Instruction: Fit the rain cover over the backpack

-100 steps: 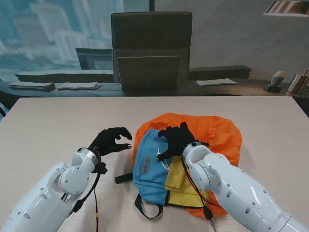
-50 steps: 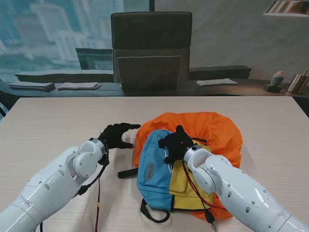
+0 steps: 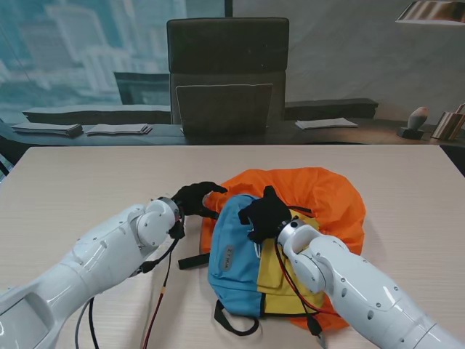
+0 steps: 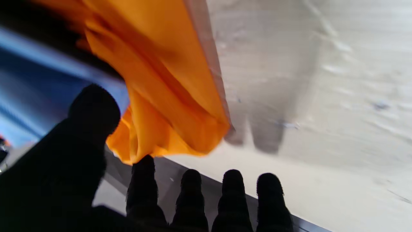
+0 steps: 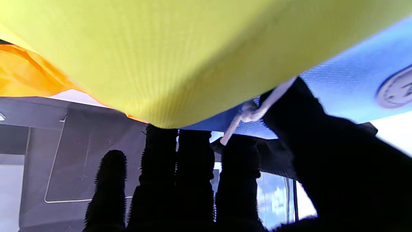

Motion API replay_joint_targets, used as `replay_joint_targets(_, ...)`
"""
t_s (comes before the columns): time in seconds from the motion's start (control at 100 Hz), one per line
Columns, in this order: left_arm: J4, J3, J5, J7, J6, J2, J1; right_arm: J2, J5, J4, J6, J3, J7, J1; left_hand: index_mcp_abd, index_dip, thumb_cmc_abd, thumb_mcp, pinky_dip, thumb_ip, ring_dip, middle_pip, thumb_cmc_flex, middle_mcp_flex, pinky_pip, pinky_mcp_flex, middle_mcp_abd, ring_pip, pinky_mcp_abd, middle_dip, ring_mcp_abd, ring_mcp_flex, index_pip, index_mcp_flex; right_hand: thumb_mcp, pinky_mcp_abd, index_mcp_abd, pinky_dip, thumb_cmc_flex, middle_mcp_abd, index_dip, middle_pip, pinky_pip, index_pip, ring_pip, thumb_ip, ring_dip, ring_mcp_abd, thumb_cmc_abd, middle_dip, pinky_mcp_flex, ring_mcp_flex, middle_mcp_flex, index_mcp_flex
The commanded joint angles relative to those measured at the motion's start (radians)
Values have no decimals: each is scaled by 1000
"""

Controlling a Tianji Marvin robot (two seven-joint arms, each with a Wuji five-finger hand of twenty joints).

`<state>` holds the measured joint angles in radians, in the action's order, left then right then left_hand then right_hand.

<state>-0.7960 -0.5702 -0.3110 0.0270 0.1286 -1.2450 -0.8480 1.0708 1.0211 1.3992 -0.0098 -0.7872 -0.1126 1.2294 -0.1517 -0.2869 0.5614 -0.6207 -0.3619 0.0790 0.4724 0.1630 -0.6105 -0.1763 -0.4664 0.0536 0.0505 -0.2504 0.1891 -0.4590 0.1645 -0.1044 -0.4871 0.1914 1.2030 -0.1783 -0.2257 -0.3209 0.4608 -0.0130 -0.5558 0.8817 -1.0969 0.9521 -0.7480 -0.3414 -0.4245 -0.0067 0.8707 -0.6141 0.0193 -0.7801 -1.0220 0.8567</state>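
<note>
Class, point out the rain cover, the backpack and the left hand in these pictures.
rain cover (image 3: pixel 330 196): stand view, bare orange top.
backpack (image 3: pixel 231 251): stand view, blue front panel.
left hand (image 3: pixel 195 198): stand view, back of the black glove at the cover's edge.

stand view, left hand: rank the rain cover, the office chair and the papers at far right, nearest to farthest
1. Rain cover: orange, its edge right at the left hand.
2. Office chair: behind the table, straight beyond the hand.
3. Papers: on the back desk, farther from me and to the right.
</note>
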Motion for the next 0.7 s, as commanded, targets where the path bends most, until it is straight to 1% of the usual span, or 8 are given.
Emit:
replay_joint_targets(0.0, 15, 1, 2, -40, 24, -40, 12, 1, 3, -7, -3, -4, 6, 9, 34, -61, 47, 6, 9, 27, -26, -24, 49, 27, 147, 20, -24, 55, 28, 4, -29, 36, -114, -3, 113, -18, -152, -7, 100, -3, -62, 32, -15, 103, -22, 26, -16, -14, -38, -29, 16, -6, -15, 71)
replay_joint_targets(0.19, 116, 96, -19, -32, 61, -83, 64, 2, 11, -16, -11, -22, -28, 21, 51, -177, 18, -54, -61, 12, -10, 64, 4, 0, 297, 36, -32, 66, 41, -18, -34, 41, -301, 311, 112, -18, -157, -8, 95, 1, -78, 34, -17, 98, -25, 24, -18, -13, -41, -31, 15, -1, -8, 67)
replay_joint_targets(0.24, 128, 103, -16, -25, 58, -92, 65, 1, 18, -12, -18, -29, -31, 24, -16, -165, 26, 31, -89, 42, -1, 164, -110, -18, 348, 33, -48, 54, 40, -34, -41, 38, -436, 397, 110, -18, -160, -9, 90, 5, -81, 33, -17, 95, -24, 23, -18, -13, -44, -30, 15, 2, -4, 65)
replay_joint_targets(0.33, 132, 123, -46, -7, 67, -88, 67, -3, 37, 3, -28, -50, -35, 37, -103, -217, -38, 89, -109, 29, 4, 277, -223, -74, 364, 31, -65, 22, 38, -27, -51, 27, -597, 494, 101, -13, -154, -9, 74, 10, -94, 32, -18, 88, -23, 21, -19, -12, -58, -28, 19, 19, 25, 30)
replay_joint_targets(0.47, 9, 107, -109, -52, 40, -15, 31, -9, 57, 74, -61, -129, -28, 105, 40, -328, -121, 72, -110, 15, -16, 298, -246, -73, 370, 24, -32, 24, 47, 8, -57, 26, -614, 425, -57, 10, -46, 0, -12, 11, 70, -5, -5, 3, -5, 30, -28, -16, -163, 62, 56, 162, 251, -201)
replay_joint_targets(0.53, -78, 70, -136, -89, 14, 28, -7, -12, 59, 113, -86, -166, -18, 146, 72, -390, -133, 52, -104, 3, -14, 295, -237, -92, 371, 11, -14, 9, 50, 18, -58, 22, -623, 392, -82, 12, 33, 13, -112, 2, 66, -25, 9, -147, 28, 153, -21, -21, -189, 131, 66, 240, 356, -262)
replay_joint_targets(0.62, -180, 4, -203, -110, 4, 79, -71, -20, 69, 171, -124, -218, 33, 204, 69, -487, -48, -185, -93, -60, -12, 297, -107, -137, 367, -10, 1, -31, 58, 22, -54, 14, -674, 400, -188, 12, 90, 52, -198, -2, 91, -71, 92, -262, 97, 167, 7, -39, -208, 193, 72, 355, 541, -453)
replay_joint_targets(0.69, -268, -53, -267, -151, -9, 121, -123, -26, 79, 209, -138, -248, 75, 243, 56, -534, -42, -247, -87, -86, -24, 296, -69, -142, 367, -22, -3, -42, 60, 23, -58, 9, -691, 386, -185, 8, 132, 65, -304, -13, 157, -121, 165, -329, 158, 154, 37, -41, -168, 231, 78, 418, 659, -589)
